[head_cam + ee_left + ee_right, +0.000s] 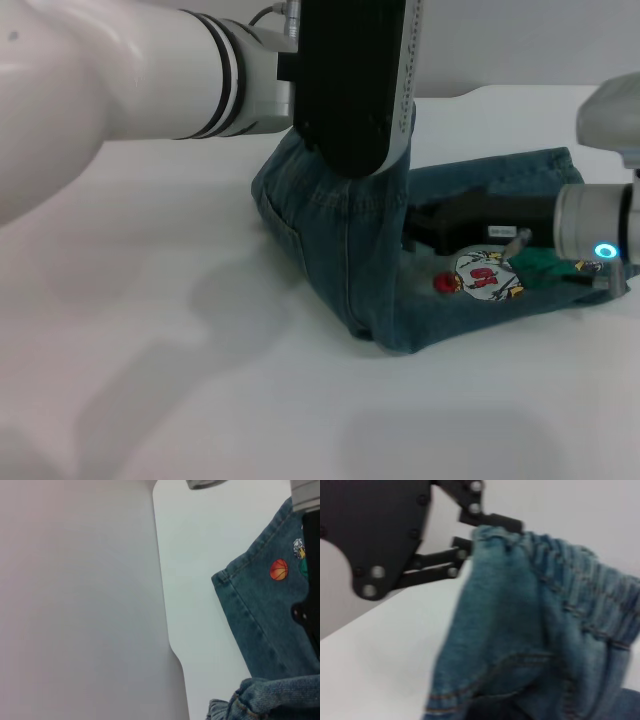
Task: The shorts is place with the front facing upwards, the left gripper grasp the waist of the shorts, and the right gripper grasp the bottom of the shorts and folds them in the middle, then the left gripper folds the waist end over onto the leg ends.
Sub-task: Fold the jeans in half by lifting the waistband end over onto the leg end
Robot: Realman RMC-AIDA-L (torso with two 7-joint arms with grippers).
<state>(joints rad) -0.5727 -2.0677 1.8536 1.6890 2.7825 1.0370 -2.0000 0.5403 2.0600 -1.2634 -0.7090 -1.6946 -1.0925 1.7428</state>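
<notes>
Now the black left claw (470, 530), clamped on the blue-green denim shorts' (340, 250) ruched elastic waist (560, 565), must carry it onto the hemmed leg ends (225, 577); whether the right claw (425, 232) is gripping, I cannot tell.

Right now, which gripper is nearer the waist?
Left. The left gripper is shut on the waist, lifting it. The right gripper is held above the table beside the cartoon print.

The head camera looks forward and down over the white table (200, 380). The left wrist camera looks along the table past its edge. The right wrist camera sits close. All 3 share the shorts (340, 250).
</notes>
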